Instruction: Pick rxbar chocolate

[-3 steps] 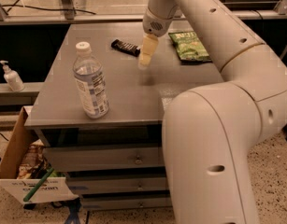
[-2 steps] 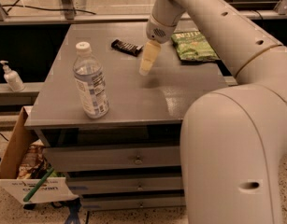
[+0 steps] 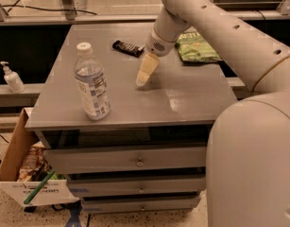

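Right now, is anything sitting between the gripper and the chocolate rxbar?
Nothing visible. The gripper hangs over the table, just nearer the camera than the rxbar chocolate. The water bottle stands picture-left and the green chip bag picture-right.

Tool [image 3: 143, 75] over the table [image 3: 191, 98] — its arm [image 3: 206, 18] hides part of the chip bag [image 3: 201, 52].

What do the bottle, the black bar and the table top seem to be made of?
The bottle looks like clear plastic: see-through, with a white cap. The black bar probably has a foil wrapper, judging by its faint shine. The table top is grey with a dull sheen, maybe painted metal or laminate. The pincer hangs over it, near the bar.
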Controlling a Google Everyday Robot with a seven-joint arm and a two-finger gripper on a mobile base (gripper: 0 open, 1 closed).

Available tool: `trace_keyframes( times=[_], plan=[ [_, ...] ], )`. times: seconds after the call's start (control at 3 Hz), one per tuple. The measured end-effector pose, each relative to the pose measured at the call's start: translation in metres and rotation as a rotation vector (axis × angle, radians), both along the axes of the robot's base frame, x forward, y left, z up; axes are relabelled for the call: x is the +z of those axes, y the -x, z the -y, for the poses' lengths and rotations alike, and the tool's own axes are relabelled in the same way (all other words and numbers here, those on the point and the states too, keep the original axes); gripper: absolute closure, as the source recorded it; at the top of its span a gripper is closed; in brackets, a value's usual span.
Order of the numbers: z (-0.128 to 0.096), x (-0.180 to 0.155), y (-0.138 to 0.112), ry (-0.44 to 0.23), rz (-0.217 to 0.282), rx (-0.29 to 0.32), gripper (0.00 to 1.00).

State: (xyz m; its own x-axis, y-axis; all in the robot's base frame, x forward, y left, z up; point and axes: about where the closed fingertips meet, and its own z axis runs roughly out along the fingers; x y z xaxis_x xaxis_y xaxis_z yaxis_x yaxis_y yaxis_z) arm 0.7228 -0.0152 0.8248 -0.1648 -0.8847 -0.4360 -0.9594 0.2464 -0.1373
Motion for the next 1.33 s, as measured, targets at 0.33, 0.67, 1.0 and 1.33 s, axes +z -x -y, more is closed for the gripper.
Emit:
trace_keyframes(
  times=[0.33,0.67,1.0,1.33],
  plan=[
    [-0.023,0.001,-0.015,-0.074,0.036,0.006,0.00],
    [-0.035,0.022,-0.036,-0.149,0.082,-0.014,0.00],
    [-0.037,0.041,-0.052,-0.203,0.111,-0.052,0.00],
    [-0.028,0.045,-0.065,-0.251,0.115,-0.128,0.00]
  ],
)
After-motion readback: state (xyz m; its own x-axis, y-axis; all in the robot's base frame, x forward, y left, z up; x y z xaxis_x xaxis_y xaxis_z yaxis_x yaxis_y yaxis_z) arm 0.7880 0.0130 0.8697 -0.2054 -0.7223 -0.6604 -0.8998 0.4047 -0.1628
